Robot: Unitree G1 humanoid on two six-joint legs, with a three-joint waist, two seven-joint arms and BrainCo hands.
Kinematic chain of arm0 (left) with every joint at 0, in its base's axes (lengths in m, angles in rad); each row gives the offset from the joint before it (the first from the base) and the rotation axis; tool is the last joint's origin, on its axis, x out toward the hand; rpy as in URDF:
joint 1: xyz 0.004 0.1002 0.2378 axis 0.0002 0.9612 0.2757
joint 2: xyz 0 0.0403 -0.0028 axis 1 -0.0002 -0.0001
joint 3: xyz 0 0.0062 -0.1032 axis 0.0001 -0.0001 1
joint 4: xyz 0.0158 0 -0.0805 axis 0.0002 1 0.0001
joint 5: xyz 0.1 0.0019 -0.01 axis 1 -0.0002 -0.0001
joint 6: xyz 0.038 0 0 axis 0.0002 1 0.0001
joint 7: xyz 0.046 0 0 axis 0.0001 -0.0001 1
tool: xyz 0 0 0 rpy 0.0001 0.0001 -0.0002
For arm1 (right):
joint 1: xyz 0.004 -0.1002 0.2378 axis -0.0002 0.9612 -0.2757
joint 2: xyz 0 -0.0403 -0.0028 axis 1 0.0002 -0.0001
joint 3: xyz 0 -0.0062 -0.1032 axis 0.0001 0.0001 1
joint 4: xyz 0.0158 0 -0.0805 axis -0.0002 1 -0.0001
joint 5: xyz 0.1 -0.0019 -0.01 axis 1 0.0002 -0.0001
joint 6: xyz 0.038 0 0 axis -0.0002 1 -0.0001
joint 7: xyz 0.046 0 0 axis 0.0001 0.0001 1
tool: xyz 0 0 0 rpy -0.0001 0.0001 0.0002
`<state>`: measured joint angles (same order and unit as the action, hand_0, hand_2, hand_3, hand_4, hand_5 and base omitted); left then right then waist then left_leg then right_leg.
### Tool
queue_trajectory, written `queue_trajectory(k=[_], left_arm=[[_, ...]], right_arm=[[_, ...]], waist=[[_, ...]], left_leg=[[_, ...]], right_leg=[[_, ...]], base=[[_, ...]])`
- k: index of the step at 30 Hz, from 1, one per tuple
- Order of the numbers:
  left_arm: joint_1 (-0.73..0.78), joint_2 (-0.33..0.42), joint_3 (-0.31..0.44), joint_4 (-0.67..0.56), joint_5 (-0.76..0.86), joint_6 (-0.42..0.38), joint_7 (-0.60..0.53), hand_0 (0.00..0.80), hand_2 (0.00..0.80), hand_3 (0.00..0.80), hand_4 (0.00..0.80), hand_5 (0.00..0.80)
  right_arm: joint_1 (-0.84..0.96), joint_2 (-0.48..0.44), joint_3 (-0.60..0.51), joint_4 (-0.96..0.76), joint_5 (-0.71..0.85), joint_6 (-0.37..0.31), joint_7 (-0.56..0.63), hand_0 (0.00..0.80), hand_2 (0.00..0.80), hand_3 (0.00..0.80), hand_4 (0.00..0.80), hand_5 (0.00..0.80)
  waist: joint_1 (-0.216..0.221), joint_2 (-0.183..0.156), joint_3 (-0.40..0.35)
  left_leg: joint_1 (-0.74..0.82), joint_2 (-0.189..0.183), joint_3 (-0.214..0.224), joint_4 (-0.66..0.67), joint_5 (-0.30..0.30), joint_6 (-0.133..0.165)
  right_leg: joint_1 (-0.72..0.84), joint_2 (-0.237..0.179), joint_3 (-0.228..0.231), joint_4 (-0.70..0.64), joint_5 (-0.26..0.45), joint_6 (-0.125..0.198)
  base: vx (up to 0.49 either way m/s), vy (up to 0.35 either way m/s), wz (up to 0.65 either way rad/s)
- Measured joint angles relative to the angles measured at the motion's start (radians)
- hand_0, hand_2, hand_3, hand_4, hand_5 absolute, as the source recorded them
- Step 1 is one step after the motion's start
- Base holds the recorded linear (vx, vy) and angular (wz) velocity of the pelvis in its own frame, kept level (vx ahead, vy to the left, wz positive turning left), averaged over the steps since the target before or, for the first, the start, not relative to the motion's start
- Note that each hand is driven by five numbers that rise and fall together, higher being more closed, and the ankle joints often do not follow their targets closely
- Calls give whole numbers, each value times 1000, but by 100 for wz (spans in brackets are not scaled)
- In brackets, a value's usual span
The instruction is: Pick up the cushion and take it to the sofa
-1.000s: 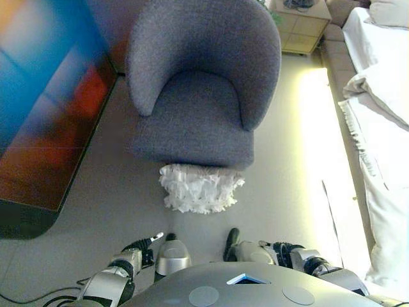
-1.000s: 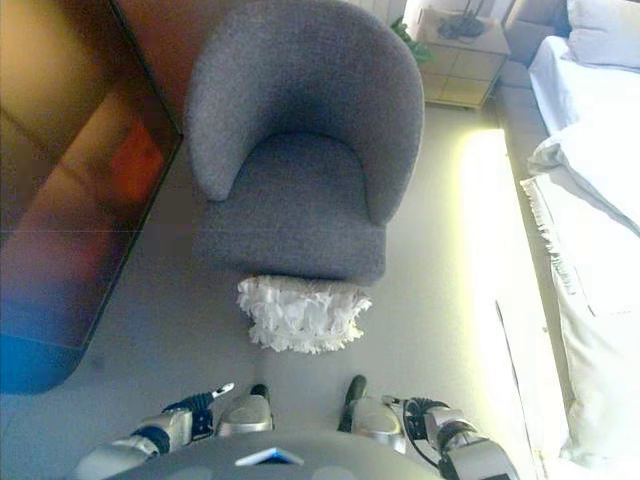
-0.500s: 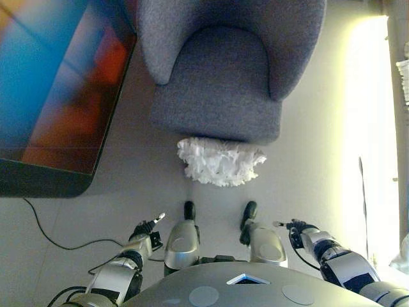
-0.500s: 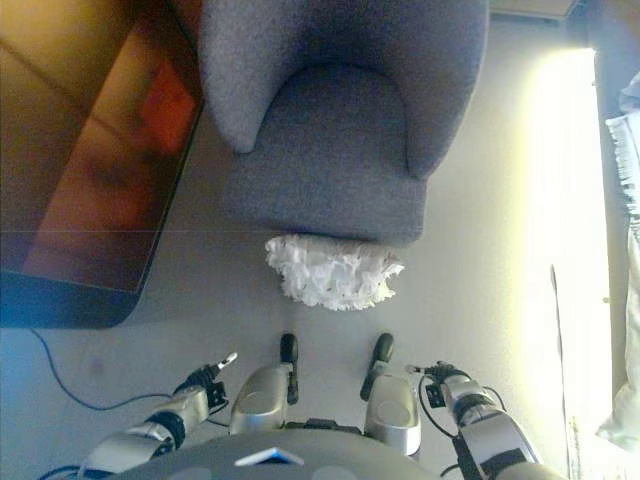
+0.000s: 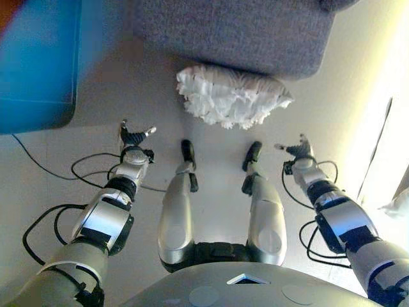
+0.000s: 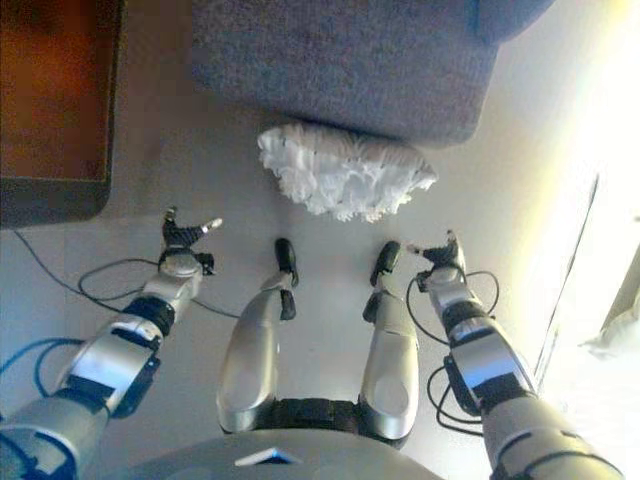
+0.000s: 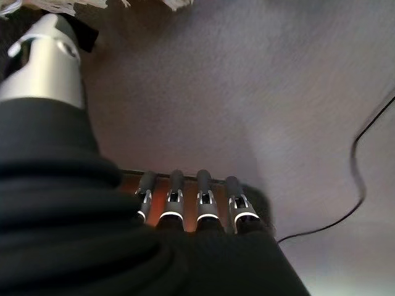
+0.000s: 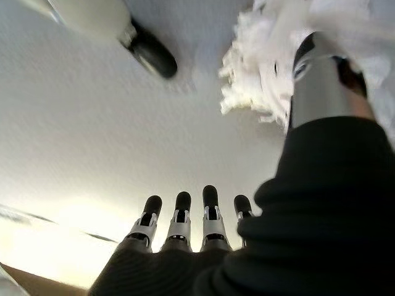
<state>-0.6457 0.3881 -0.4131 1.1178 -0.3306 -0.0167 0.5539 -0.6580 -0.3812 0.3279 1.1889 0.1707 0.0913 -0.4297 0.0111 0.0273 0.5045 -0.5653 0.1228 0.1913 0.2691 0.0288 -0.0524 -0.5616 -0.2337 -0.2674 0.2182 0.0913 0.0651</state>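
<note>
The fluffy white cushion (image 5: pixel 231 97) lies on the floor (image 5: pixel 57 153) against the grey sofa (image 5: pixel 236 32), ahead of and between both hands. The left hand (image 5: pixel 133 137) and right hand (image 5: pixel 295 151) hover apart from it, fingers seemingly straight, holding nothing.

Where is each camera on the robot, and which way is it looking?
Eye views: on the head, looking down at the fluffy white cushion lying on the floor against the grey armchair; both arms show, left hand and right hand open.
Left wrist view: on the left wrist, looking along its straight fingers at the floor.
Right wrist view: on the right wrist, looking along its fingers at the floor and cushion.
Shared: the cushion appears in every view.
</note>
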Motion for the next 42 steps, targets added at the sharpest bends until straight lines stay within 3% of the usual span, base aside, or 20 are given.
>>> queue_trajectory(k=[15, 19, 25, 29, 33, 35, 37, 39, 42], left_arm=[[-238, 30, -107, 4, 4, -82, 42, 0, 0, 0, 0, 0], [-290, 61, -116, 19, 3, -89, 40, 0, 0, 0, 0, 0], [-383, 76, -156, 37, 4, -126, 37, 0, 0, 0, 0, 0], [-461, 87, -177, 38, 4, -126, 42, 0, 0, 0, 0, 0], [-546, 113, -213, 41, 4, -125, 42, 0, 0, 0, 0, 0], [-562, 154, -214, 17, 5, -125, 42, 0, 0, 0, 0, 0], [-567, 193, -214, -18, 6, -125, 51, 0, 0, 0, 0, 0], [-571, 224, -211, -37, 11, -125, 67, 0, 0, 0, 0, 0], [-579, 209, -212, -13, 76, -141, 87, 0, 0, 0, 0, 0]], right_arm=[[-284, -144, 46, -7, -20, 14, -126, 0, 0, 0, 0, 0], [-380, -164, 73, -4, -23, 22, -139, 0, 0, 0, 0, 0], [-478, -208, 98, 0, -24, 15, -173, 0, 0, 0, 0, 0], [-543, -220, 142, 1, -67, -18, -174, 0, 0, 0, 0, 0], [-578, -267, 146, 10, -67, -136, -138, 0, 0, 0, 0, 0], [-551, -312, 152, -10, -67, -224, -139, 0, 0, 0, 0, 0], [-519, -360, 159, -66, -71, -272, -151, 0, 0, 0, 0, 0], [-498, -386, 166, -138, -72, -285, -167, 0, 0, 0, 0, 0], [-512, -374, 195, -172, -71, -318, -177, 0, 0, 0, 0, 0]], waist=[[-30, 2, 14], [-54, 15, 20], [-52, 26, 22], [-53, 30, 23], [-49, 34, 23], [-53, 35, 23], [-54, 35, 23], [-58, 35, 23], [-58, 35, 23]], left_leg=[[-389, 15, -4, 123, 5, 7], [-513, 15, -3, 182, -6, 17], [-666, 15, -2, 264, -24, 25], [-743, 17, -3, 302, -30, 30], [-829, 28, -7, 370, -48, 37], [-863, 27, -12, 373, -57, 45], [-890, 23, -11, 360, -53, 48], [-922, 21, -10, 352, -51, 52], [-954, 21, -19, 356, -47, 46]], right_leg=[[-417, -3, 64, 138, 4, -25], [-548, -11, 86, 194, 0, -27], [-713, -18, 123, 266, -8, -35], [-790, -22, 133, 300, -9, -35], [-869, -25, 140, 354, -20, -38], [-896, -25, 139, 355, -20, -35], [-919, -24, 139, 336, -10, -30], [-946, -23, 139, 320, -3, -28], [-965, -24, 127, 314, -1, -22]], base=[[1, 13, -4], [-59, 96, -1], [-16, 91, -4], [-18, 52, 1], [0, 0, 0], [-4, -1, 2], [-4, -3, 2], [0, 0, 0], [-5, -37, 2]])
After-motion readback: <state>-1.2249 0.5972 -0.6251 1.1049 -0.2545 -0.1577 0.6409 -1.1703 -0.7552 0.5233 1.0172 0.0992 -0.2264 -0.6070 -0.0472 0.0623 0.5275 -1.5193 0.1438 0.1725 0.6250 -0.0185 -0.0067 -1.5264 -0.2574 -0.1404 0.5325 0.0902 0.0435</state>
